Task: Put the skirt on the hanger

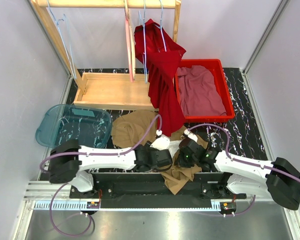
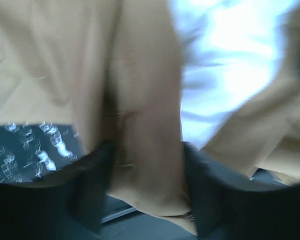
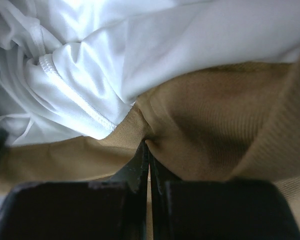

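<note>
Nearest me, my right claw [image 3: 147, 150] is closed tight, its tips together on a pinch of the tan skirt [image 1: 135, 127], with the cloth puckering where they bite. My left claw [image 2: 145, 165] sits just beside it with its jaws apart around a loose fold of the same skirt. The fold brushes both fingers, but that view is blurred and I judge the fold is not clamped. A white cloth [image 3: 140, 50] lies bunched against the skirt between the two claws. The skirt itself is spread in a heap on the desk [image 1: 240, 115], one end drooping over the near edge below my right claw. I read this as the gathering step, finding the waistband before any lift. Next I need a firm hold with the left claw, then both arms raising the skirt clear of the white cloth. Further back are a blue tub [image 1: 40, 132] on the left and a red bin [image 1: 225, 90] holding a maroon cloth [image 1: 200, 90]. Farthest is the wooden rack [image 1: 110, 90], where a pink hanger [image 1: 127, 30] hangs bare beside a red garment [image 1: 162, 75].
</note>
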Motion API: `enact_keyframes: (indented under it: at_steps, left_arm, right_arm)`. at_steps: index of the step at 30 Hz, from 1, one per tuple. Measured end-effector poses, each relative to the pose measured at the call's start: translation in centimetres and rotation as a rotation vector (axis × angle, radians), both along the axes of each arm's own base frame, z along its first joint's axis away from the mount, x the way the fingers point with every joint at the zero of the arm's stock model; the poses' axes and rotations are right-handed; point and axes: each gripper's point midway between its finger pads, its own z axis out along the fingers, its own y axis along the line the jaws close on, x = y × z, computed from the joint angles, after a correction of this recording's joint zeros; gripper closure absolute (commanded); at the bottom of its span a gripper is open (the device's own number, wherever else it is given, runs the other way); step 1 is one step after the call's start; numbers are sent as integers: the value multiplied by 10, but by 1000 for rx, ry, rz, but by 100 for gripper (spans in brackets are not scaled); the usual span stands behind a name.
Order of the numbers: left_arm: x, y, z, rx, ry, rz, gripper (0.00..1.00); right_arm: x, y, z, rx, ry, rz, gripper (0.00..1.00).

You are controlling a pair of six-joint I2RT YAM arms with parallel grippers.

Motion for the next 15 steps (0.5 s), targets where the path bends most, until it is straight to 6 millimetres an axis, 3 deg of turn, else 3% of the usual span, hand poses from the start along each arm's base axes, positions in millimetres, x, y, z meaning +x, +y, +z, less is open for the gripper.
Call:
enact_keyframes:
  at_steps: [3,7,10,11,15]
  left_arm:
    - [3,20,-11,91,-17,69,100]
    - [7,31,-12,96,-51,148,100]
    - [8,43,-15,92,-71,199,100]
    - [8,46,-16,92,-75,209,100]
    - [8,54,-23,89,-80,247,100]
  right_arm:
    - [0,0,1,4,-2,0,100]
    - [0,1,2,9,-4,-2,47]
    - [2,3,10,23,-17,1,32]
    - [3,3,14,28,-25,-1,22]
    - [18,-4,53,25,-137,-25,11]
